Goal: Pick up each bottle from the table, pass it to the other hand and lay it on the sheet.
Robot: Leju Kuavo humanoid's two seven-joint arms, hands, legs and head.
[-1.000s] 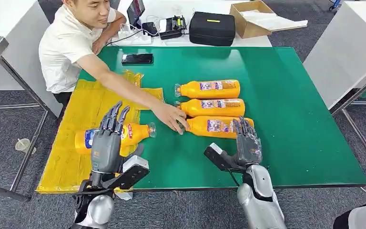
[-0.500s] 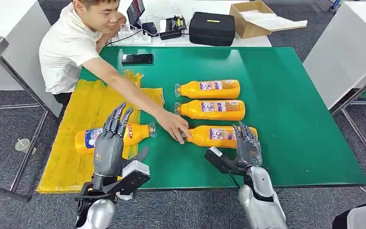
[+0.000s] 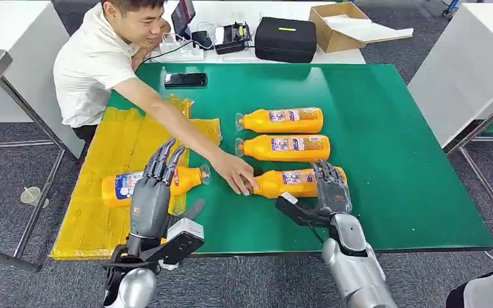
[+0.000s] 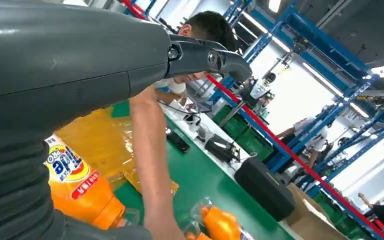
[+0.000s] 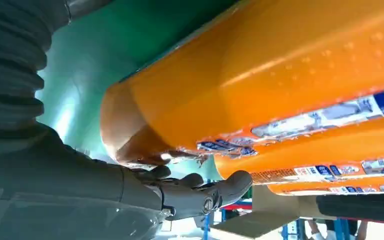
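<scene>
A green-topped table (image 3: 372,128) carries a crumpled yellow plastic sheet (image 3: 112,160) with one orange plastic bottle (image 3: 125,186) lying on it. The left hand (image 3: 151,199) hovers above it, fingers spread, empty. The right hand (image 3: 330,189) lies over the nearest orange bottle (image 3: 292,181); grasp apparently incomplete. A person's hand (image 3: 234,173) touches that bottle's neck.

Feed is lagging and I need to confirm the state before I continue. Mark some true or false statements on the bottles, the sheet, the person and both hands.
1. One orange plastic bottle lies on the crinkled yellow plastic sheet. True.
2. Four bottles lie on the bare green table. False: three.
3. A person's hand touches the cap end of the nearest bottle. True.
4. The left hand holds a bottle. False: it is raised, fingers apart, holding nothing.
5. The right hand is over the nearest bottle's base end. True.
</scene>
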